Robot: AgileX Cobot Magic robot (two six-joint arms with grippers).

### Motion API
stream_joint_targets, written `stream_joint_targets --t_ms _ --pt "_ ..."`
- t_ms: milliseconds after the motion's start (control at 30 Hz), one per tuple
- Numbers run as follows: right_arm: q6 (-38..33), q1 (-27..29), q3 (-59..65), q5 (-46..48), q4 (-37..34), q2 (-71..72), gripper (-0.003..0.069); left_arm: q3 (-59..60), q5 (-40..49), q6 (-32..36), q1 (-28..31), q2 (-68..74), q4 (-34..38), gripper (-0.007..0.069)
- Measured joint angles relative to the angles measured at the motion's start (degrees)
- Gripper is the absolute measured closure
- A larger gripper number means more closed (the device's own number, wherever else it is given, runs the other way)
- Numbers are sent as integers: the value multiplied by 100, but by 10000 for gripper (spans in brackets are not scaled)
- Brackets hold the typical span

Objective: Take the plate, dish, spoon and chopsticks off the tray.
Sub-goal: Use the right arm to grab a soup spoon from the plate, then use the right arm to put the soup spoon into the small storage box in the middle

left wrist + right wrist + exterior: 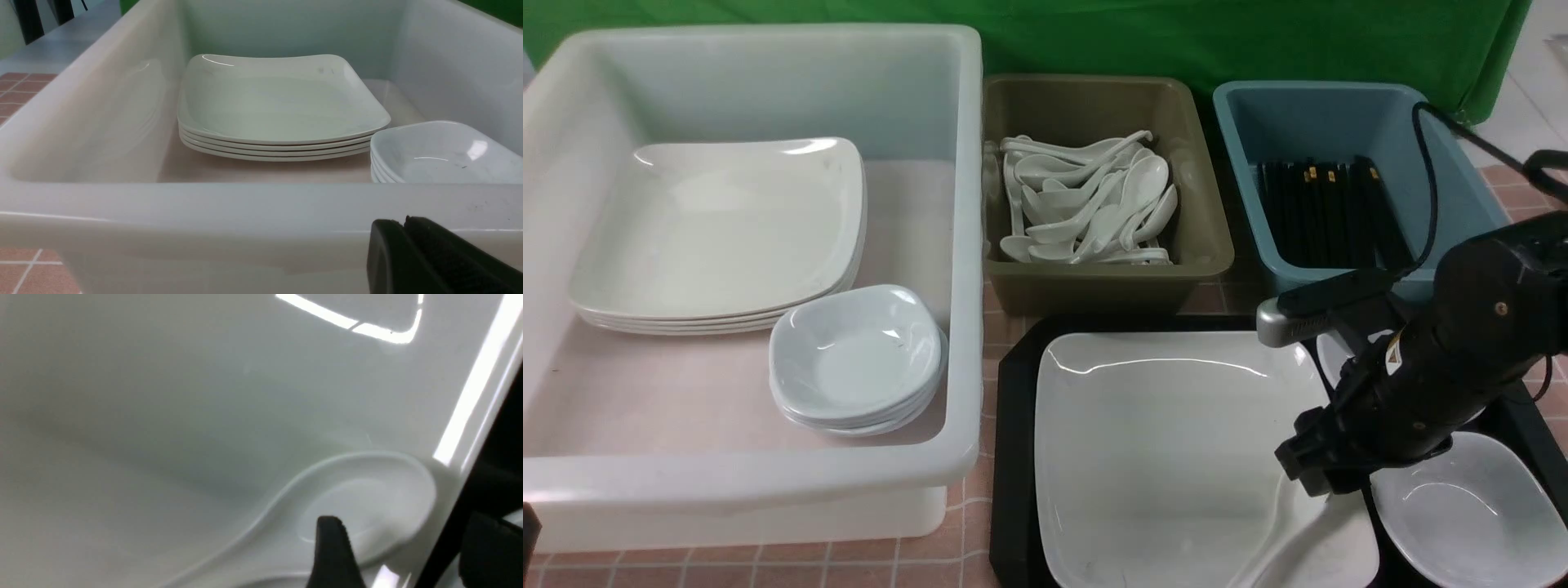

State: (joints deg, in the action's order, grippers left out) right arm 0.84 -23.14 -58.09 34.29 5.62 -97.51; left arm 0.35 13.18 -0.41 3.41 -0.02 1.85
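We find the right gripper [1319, 480] low over the near right part of the tray, its black arm [1462, 343] slanting down from the right. The wrist view shows us the jaws apart: one black finger [333, 555] hangs over the bowl of a white ceramic soup spoon [367, 498], the other sits beyond the plate's rim. Nothing clamped; whether the finger touches the spoon we cannot tell

The spoon lies on the large white square plate [1160, 441], bowl near the plate's right rim, handle running toward the near edge. The plate fills most of the black plastic tray [1013, 457]. Just right of the plate, on the same tray, a small white squarish dish [1462, 514]

The left gripper [429, 261] shows only as a black corner in its own wrist view, outside the near wall of the big white plastic tub [964, 245]; its jaws are shut on nothing. In the tub we note a stack of white square plates [719, 229] and, just beside it, a stack of small white dishes [858, 351]

Behind the tray, an olive-brown bin [1094, 98] heaped with white spoons [1086, 204]; right of it a blue bin [1241, 163] holding black chopsticks [1327, 212]. Pink tiled tabletop [768, 563] beneath
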Motion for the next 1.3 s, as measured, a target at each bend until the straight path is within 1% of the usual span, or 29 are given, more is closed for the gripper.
stream_joint_targets --t_ms 300,367,400,433,467,500,533,600,667,933,1133,1300 --pt "-1 0 -42 -155 86 -362 201 0 0 41 0 0 0 603" --pt "-15 0 -61 -118 135 -387 253 0 0 9 0 0 0 603" --pt "-15 0 -61 -119 149 -394 259 0 0 9 0 0 0 603" --pt "-15 0 -85 -91 223 -408 329 0 0 9 0 0 0 603" --pt "-19 0 -90 -86 265 -412 376 0 0 41 0 0 0 603" --pt "-19 0 -90 -86 278 -412 386 0 0 9 0 0 0 603" --pt "-21 5 -96 -86 260 -412 443 0 0 9 0 0 0 603" --pt "-83 0 -116 -197 118 -406 515 0 0 9 0 0 0 603" --pt "-142 0 -128 -248 16 -406 544 0 0 9 0 0 0 603" --pt "-166 0 -153 -152 -22 -382 547 0 0 9 0 0 0 603" --pt "-176 -5 -462 305 -11 -293 564 0 0 4 0 0 0 603" --pt "-150 -5 -1066 791 18 -228 564 0 0 4 0 0 0 603"
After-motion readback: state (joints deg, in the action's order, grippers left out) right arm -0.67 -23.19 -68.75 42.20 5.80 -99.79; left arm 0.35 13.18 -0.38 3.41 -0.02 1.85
